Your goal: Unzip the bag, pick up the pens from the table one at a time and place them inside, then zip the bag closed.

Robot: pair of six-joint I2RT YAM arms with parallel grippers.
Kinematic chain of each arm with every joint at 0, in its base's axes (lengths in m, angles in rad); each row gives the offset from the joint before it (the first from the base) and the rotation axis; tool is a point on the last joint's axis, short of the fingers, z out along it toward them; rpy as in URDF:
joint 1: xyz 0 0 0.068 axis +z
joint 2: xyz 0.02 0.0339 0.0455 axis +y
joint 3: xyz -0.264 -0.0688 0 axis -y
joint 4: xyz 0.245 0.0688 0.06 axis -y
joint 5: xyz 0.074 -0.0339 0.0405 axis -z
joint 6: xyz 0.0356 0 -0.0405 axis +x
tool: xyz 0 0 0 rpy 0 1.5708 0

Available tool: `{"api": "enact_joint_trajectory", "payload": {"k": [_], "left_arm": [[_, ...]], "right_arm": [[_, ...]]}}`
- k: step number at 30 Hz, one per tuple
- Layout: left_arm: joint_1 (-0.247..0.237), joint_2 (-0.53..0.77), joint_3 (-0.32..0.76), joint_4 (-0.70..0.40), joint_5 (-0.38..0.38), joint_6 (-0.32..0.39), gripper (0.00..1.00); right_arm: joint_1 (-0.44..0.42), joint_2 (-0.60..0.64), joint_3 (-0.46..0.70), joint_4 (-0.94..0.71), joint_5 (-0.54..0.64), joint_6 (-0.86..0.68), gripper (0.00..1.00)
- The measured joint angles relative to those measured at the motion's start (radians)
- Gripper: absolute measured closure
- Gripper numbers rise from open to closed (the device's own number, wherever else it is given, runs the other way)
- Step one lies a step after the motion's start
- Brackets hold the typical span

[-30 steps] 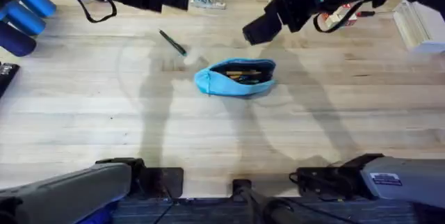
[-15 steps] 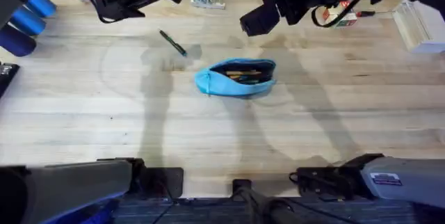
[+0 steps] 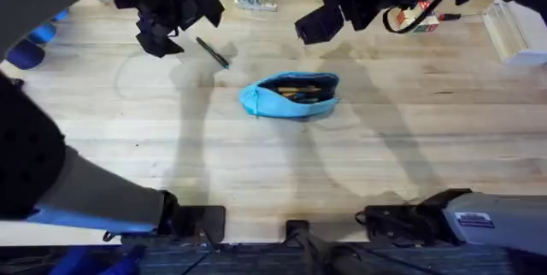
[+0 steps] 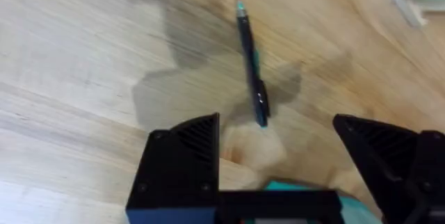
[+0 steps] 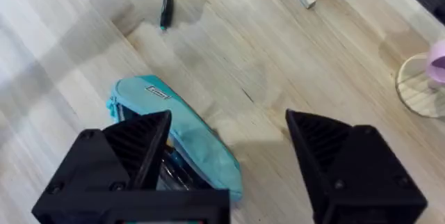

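L gripper [image 4: 278,161] is open, jaws spread wide and empty, hanging right over the lone pen [image 4: 251,64] on the table [image 3: 256,164]; in the wrist view the pen's near end sits just ahead of the gap between the fingers. That's the change: a sec ago the L arm was back along the far edge, and it has now swung in beside the pen [image 3: 211,52], so it looks set up for a pick. R gripper [image 5: 229,154] is also open, holding nothing, parked above and behind the bag [image 3: 289,96], and hasn't shifted in the last half sec. The bag lies mid-table, unzipped, mouth gaping, same spot as before; something dark and orange shows inside, prob. the other pen, though it's too small to be sure. Pen on the table is well apart from the bag, to its far left. So unzip is done, likely one pen in; next job is closing on this pen and carrying it over, then zipping.
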Motion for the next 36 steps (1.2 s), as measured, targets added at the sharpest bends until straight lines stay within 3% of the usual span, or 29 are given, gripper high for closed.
{"api": "enact_joint_trajectory", "payload": {"k": [10,25,36], "left_arm": [[-0.062,0.012,0.000,0.017,-0.138,-0.027,0.005],[-0.115,0.125,0.000,0.051,-0.164,-0.079,0.005],[-0.123,0.186,0.000,0.048,-0.196,-0.120,0.005]], "right_arm": [[0.000,0.000,0.000,0.000,0.000,0.000,0.004],[0.000,0.000,0.000,0.000,0.000,0.000,0.003],[0.000,0.000,0.000,0.000,0.000,0.000,0.003]]}}
